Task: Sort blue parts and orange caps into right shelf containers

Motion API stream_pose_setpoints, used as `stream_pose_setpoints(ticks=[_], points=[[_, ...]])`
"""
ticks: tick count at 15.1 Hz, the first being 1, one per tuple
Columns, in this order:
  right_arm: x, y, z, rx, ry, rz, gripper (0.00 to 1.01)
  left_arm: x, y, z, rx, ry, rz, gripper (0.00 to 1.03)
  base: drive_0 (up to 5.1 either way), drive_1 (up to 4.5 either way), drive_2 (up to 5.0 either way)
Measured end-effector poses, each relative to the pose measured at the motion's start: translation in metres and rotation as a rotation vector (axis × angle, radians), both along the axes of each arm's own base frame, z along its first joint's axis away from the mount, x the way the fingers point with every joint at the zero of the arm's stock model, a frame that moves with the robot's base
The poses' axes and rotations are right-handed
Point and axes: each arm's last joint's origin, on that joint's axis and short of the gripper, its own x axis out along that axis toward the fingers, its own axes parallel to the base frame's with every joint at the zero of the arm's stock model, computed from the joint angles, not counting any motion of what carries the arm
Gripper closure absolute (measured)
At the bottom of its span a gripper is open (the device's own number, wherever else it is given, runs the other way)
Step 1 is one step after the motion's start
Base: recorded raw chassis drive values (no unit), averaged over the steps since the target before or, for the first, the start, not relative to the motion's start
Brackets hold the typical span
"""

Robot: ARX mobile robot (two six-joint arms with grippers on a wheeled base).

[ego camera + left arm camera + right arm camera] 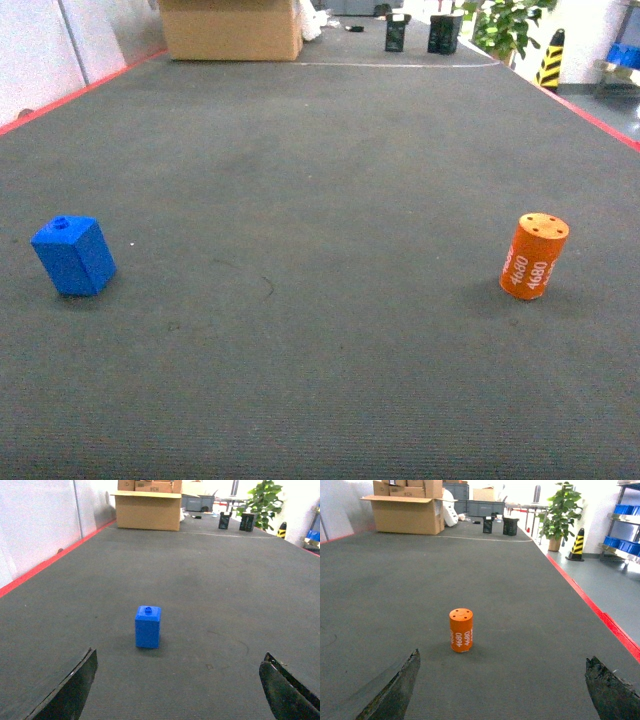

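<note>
On the dark floor (320, 200) I see a blue part (74, 257) left, an orange cap (534, 256) right. Both grippers' fingers (70, 690) are spread, holding nothing.

Warehouse floor: cardboard boxes (405, 514), striped bollard (578, 544), shelf of blue crates (623, 547).

The blue part (73, 257) looks like smooth plastic with a slight shine. The orange cap (533, 256) is smooth and rather matt, with white printed numerals. The floor (320, 180) is dark, matt and finely rough, like a mat. At its far edge the box (231, 28) is plain brown cardboard.
</note>
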Motion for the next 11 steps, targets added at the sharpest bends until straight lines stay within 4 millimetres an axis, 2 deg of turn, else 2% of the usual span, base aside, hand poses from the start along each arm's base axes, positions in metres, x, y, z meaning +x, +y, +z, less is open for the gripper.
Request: stream_pose_setpoints(ticks=[11], points=[[0.0000, 0.0000, 0.0000, 0.000, 0.000, 0.000, 0.03, 0.0000, 0.0000, 0.0000, 0.000, 0.000, 0.000, 0.05, 0.0, 0.00, 0.0]])
